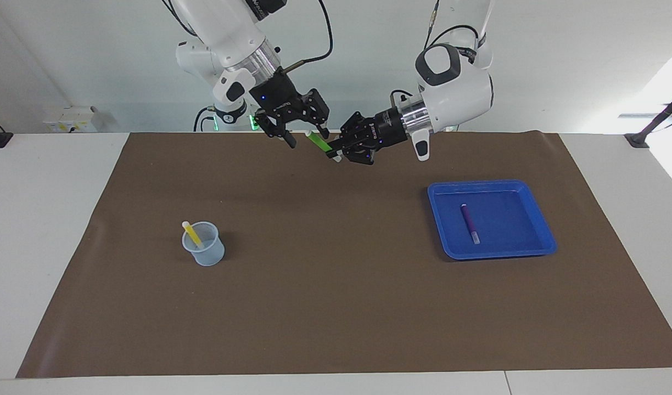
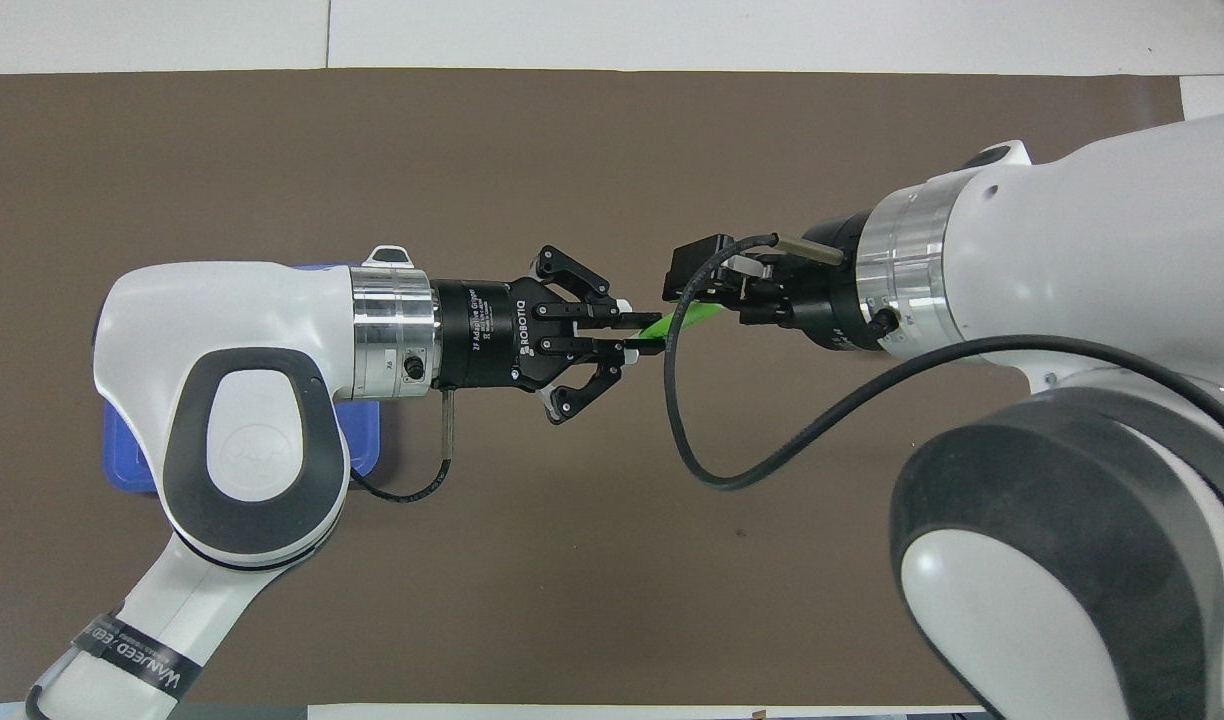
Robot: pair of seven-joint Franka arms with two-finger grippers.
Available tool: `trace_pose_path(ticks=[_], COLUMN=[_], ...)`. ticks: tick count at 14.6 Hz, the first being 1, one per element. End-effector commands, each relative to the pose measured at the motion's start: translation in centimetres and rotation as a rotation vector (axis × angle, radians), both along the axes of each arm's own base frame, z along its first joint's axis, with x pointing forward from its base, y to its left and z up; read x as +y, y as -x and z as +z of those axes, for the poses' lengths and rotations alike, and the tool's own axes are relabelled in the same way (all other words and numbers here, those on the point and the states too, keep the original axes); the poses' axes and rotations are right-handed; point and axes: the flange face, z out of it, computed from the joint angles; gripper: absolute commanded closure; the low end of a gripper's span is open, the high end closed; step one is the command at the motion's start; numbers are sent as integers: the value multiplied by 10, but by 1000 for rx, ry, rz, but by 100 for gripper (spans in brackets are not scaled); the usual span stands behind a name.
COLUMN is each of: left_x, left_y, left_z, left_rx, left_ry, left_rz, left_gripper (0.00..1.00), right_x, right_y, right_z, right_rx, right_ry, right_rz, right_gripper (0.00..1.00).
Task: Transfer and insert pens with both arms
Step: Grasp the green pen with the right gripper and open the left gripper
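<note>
The green pen [image 1: 317,142] hangs in the air over the brown mat [image 1: 336,307], clamped at one end by the left end effector [image 1: 336,153]. Its free whitish end sits between the parted fingers of the right end effector [image 1: 306,135]; whether they grip it I cannot tell. The yellow pen [image 1: 192,233] stands in the cup [image 1: 204,252] and the purple pen [image 1: 469,223] lies in the blue tray [image 1: 539,219].

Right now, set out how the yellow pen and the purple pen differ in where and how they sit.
1. The yellow pen stands inside the translucent cup; the purple pen lies in the blue tray.
2. The yellow pen leans against the cup's rim, whitish end up; the purple pen lies flat on the tray floor.
3. The yellow pen is toward the right arm's end of the table, the purple pen toward the left arm's end.

Shared: both are slim markers with a whitish end, and neither is held.
</note>
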Motion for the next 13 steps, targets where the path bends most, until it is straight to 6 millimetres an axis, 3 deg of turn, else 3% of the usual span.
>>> trace_pose_path(ticks=[1,2,9,10,13], left_x=[4,3,2,-5,-5], left_y=[10,11,11,15,17], left_z=[-2,-2,2,3,3], left_rx=[-11,-9,-34,-54,-72], left_ry=[0,4,9,4,-9], left_rz=[25,25,61,65,66], left_gripper=[100,100,100,1,0], right_x=[5,5,5,4,-13], right_y=[6,5,5,4,-2], right_z=[1,2,1,0,-5], right_rx=[-11,-22,-38,-43,-56], right_ry=[-19,-23,-1,11,59], right_rz=[-11,-15,-4,-4,-11], right_gripper=[93,100,100,100,100])
